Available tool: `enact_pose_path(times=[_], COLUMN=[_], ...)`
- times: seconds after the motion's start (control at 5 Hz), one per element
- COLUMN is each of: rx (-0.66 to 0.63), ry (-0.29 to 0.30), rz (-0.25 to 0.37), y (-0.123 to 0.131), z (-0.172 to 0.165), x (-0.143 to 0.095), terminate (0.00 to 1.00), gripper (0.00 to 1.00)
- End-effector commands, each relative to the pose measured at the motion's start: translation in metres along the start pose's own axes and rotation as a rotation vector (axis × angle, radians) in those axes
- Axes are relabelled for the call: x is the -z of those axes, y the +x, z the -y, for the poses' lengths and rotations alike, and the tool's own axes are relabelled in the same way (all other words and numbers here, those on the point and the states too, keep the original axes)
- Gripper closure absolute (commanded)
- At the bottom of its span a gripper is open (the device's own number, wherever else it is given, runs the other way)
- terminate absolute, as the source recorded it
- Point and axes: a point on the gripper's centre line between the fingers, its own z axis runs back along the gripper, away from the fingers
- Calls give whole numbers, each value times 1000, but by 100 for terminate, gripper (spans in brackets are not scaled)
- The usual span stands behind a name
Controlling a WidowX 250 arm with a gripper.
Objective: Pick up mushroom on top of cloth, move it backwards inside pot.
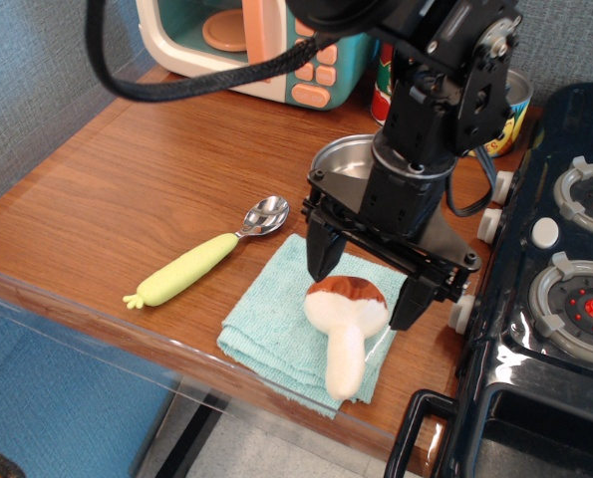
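**Gripper Straddling Mushroom Cap: Pre-Grasp Check**

Locate the plush mushroom (345,329) on the teal cloth (276,319), near the front edge of the wooden counter (127,189). Its brown cap points far and its white stem points near, so the long axis runs near-to-far, tilted slightly left at the near end.

Note that the gripper (365,289) hangs directly over the cap with its jaws spread wide. One finger stands just left of the cap and the other just right, so the closing line crosses the long axis. Contact with the plush cannot be confirmed from this view. You likely need only a short descent before closing.

Find the steel pot (344,164) farther back, largely hidden behind the arm; its visible portion appears empty, but the rest cannot be checked. Plan the carry away from you, toward the far side.

Observe the yellow-green handled spoon (204,256) lying left of the cloth, clear of the jaws. The toy stove (565,299) sits right.
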Motion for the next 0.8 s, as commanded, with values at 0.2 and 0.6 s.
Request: enact_pose_path(times=[0.2, 0.6], rx=[-75, -87], ry=[41, 31], rz=[-21, -31], y=[9, 12], z=[-14, -17], x=[22, 27], terminate=[0, 0], gripper=[0, 100])
